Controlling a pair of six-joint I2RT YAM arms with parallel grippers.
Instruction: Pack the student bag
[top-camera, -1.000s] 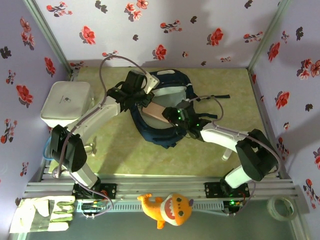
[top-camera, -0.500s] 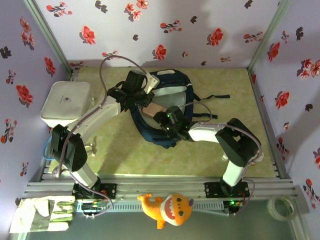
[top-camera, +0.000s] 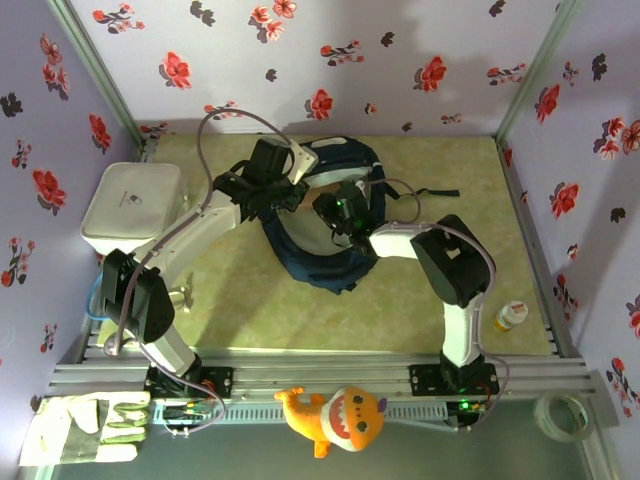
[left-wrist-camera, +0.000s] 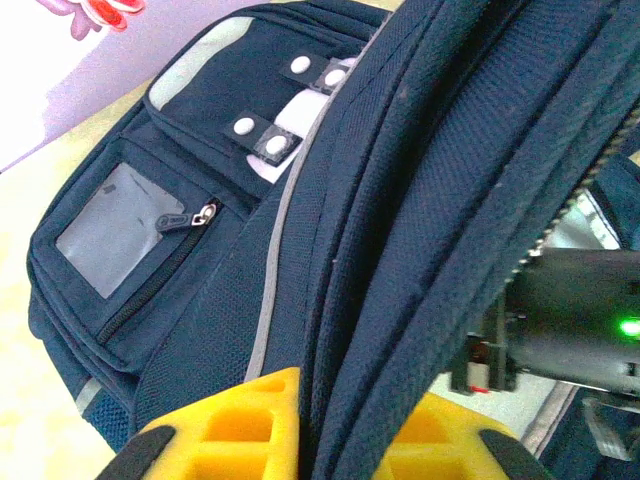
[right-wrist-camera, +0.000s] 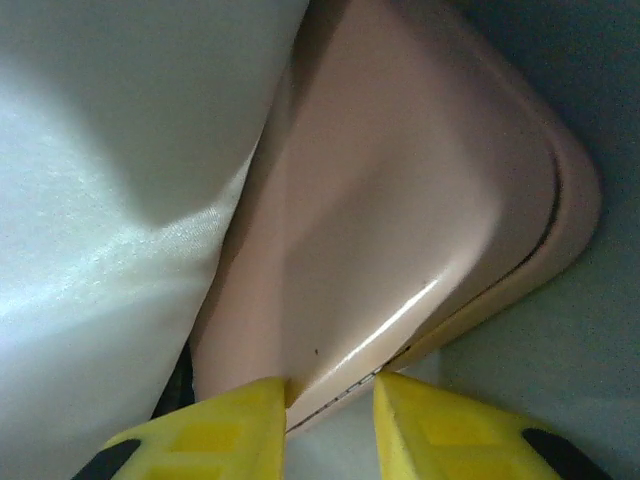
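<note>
Left end effector (left-wrist-camera: 340, 425) is clamped on the left rim of the student bag (top-camera: 320, 262), which lies mid-bench (top-camera: 230, 300); likely holding the mouth open for you. Inside the bag, the right end effector (right-wrist-camera: 330, 410) straddles the pink case (right-wrist-camera: 400, 200) edge. It's still closing, not gripping yet.

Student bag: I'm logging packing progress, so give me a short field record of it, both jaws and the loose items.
bag: student bag, lying flat, opening held apart
left jaws: shut on the bag's opening edge
right jaws: reaching into the bag, around a pink case's edge; still closing, no grip yet
beside bag: white box left, small bottle right
near edge: plush toy, glove, tape roll
</note>
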